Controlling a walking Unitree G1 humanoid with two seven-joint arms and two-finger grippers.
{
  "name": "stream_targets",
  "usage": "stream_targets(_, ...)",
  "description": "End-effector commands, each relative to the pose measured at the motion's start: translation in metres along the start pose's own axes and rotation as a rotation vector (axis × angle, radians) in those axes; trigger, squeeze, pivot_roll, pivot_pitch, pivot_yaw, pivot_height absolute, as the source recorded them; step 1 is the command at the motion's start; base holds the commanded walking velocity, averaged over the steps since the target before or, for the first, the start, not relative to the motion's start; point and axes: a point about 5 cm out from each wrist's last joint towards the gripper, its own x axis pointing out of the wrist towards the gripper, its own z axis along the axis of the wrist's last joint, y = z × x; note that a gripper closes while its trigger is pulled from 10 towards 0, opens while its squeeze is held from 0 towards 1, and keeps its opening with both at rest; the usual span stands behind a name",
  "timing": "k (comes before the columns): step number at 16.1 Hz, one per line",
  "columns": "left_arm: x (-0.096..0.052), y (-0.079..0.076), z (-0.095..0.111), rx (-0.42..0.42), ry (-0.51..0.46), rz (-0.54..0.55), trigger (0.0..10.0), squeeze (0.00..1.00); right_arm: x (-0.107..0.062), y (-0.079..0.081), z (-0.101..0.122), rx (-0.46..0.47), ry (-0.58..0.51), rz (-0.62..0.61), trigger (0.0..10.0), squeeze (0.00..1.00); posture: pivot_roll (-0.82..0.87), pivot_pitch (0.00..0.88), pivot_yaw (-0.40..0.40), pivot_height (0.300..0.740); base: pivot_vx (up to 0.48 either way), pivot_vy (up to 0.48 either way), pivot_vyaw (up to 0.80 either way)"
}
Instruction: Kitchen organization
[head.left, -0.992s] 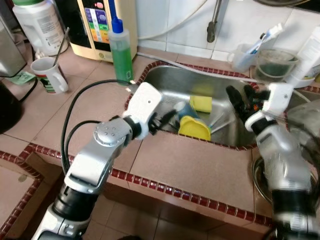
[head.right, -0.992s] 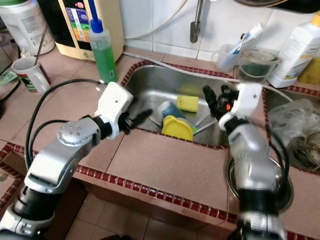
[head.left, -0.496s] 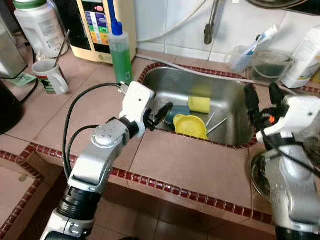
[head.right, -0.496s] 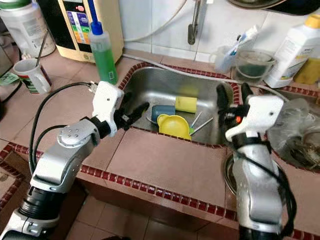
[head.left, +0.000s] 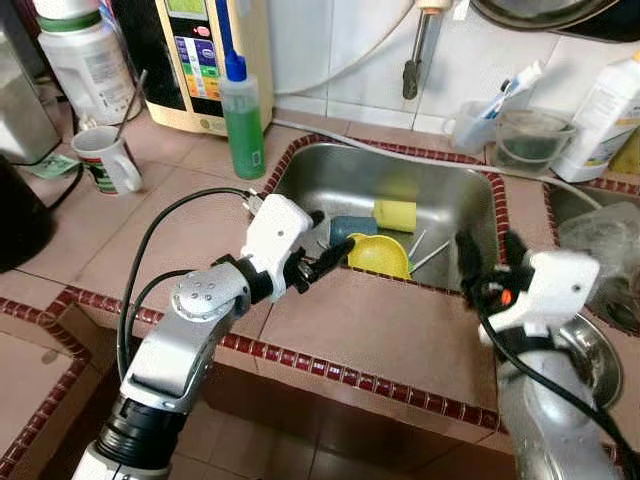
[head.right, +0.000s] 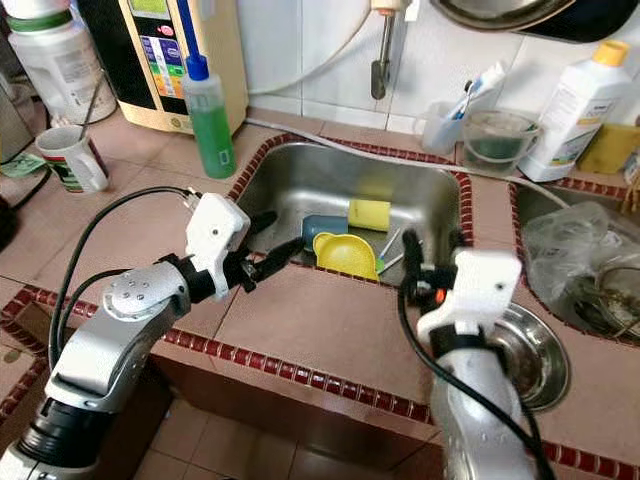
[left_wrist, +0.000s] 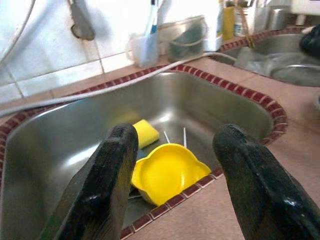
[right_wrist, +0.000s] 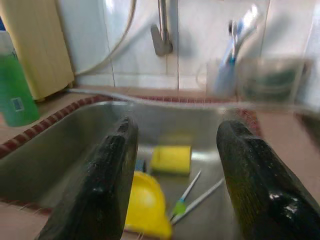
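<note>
Tiled counter, steel sink, yellow bowl

Worktop: pinkish-tan tiles w/ dark red tile edging. Sink: bare steel, grey. Bowl in it: bright yellow. Sponge: yellow, paler. Cup beside bowl: blue-teal. Soap bottle: green liquid, blue cap. Mug: white w/ green and red print. Big jar: white, green lid band. Appliance at the back: cream, w/ multicolour panel. Wall tiles: white. Bottle at far right: white, yellow cap. Tub: clear, dark green inside. Left gripper and right gripper: black fingers on white housing; arms silver.
</note>
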Motion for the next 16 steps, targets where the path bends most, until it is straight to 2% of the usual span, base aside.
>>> stream_targets(1, -0.001, -0.002, 0.004, 0.027, -0.014, -0.022, 10.0, 0.00, -0.003, 0.002, 0.003, 0.026, 0.007, 0.001, 10.0, 0.00, -0.07, 0.061, 0.006, 0.740, 0.000, 0.000, 0.00)
stream_targets(3, -0.005, 0.000, 0.004, 0.036, -0.005, -0.053, 10.0, 0.00, -0.014, -0.002, -0.007, 0.074, 0.107, -0.054, 10.0, 0.00, -0.07, 0.069, 0.012, 0.740, 0.000, 0.000, 0.00)
stream_targets(6, -0.007, -0.001, 0.004, 0.034, -0.005, -0.090, 10.0, 0.00, -0.032, -0.003, -0.010, 0.063, 0.142, -0.047, 10.0, 0.00, -0.08, 0.079, 0.022, 0.740, 0.000, 0.000, 0.00)
stream_targets(8, -0.007, -0.001, 0.002, 0.037, 0.000, -0.103, 10.0, 0.00, -0.042, -0.005, -0.011, 0.081, 0.161, -0.092, 10.0, 0.00, -0.09, 0.083, 0.035, 0.740, 0.000, 0.000, 0.00)
stream_targets(11, -0.005, -0.001, 0.003, 0.044, 0.000, -0.120, 10.0, 0.00, -0.047, -0.004, -0.009, 0.086, 0.163, -0.134, 10.0, 0.00, -0.11, 0.086, 0.052, 0.740, 0.000, 0.000, 0.00)
stream_targets(14, -0.002, 0.001, 0.007, 0.053, -0.007, -0.136, 10.0, 0.00, -0.053, -0.007, -0.016, 0.125, 0.221, -0.189, 10.0, 0.00, -0.11, 0.089, 0.063, 0.740, 0.000, 0.000, 0.00)
stream_targets(16, -0.002, 0.001, 0.007, 0.057, -0.010, -0.140, 10.0, 0.00, -0.047, -0.011, -0.019, 0.159, 0.241, -0.198, 10.0, 0.00, -0.10, 0.087, 0.062, 0.740, 0.000, 0.000, 0.00)
